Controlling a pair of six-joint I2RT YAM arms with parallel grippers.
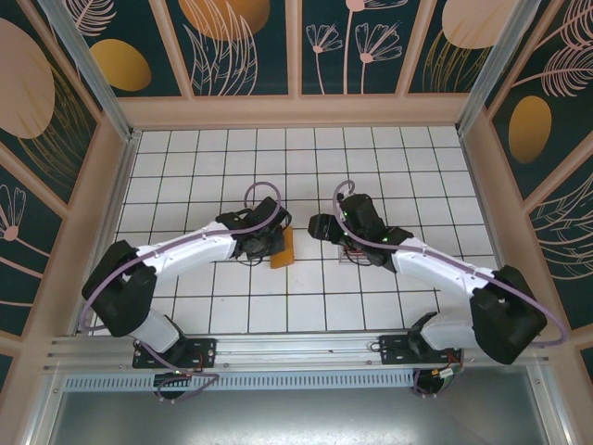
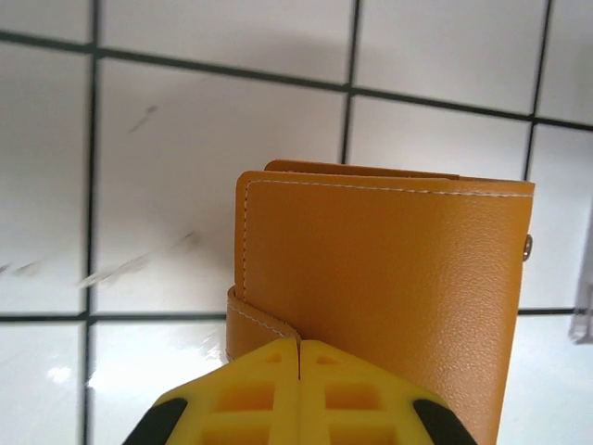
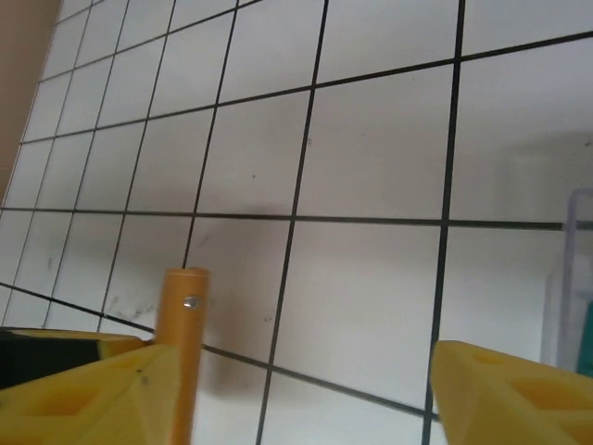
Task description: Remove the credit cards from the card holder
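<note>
The tan-orange card holder [image 1: 283, 247] is folded shut and held off the tiled table, between the two arms. My left gripper [image 2: 299, 348] is shut on a flap at the card holder's [image 2: 389, 278] near edge, with the yellow jaws meeting on the leather. My right gripper [image 3: 296, 399] is open with a wide gap between its jaws. The card holder [image 3: 178, 352] appears edge-on there, right beside the left fingertip [image 3: 102, 394]. In the top view the right gripper [image 1: 324, 225] sits just right of the holder. The credit cards are hidden.
A clear plastic box [image 1: 352, 252] lies under the right arm's wrist. Its edge shows in the right wrist view as a clear wall [image 3: 574, 287] and at the right margin of the left wrist view [image 2: 584, 315]. Raised walls enclose the white tiled table [image 1: 185, 176].
</note>
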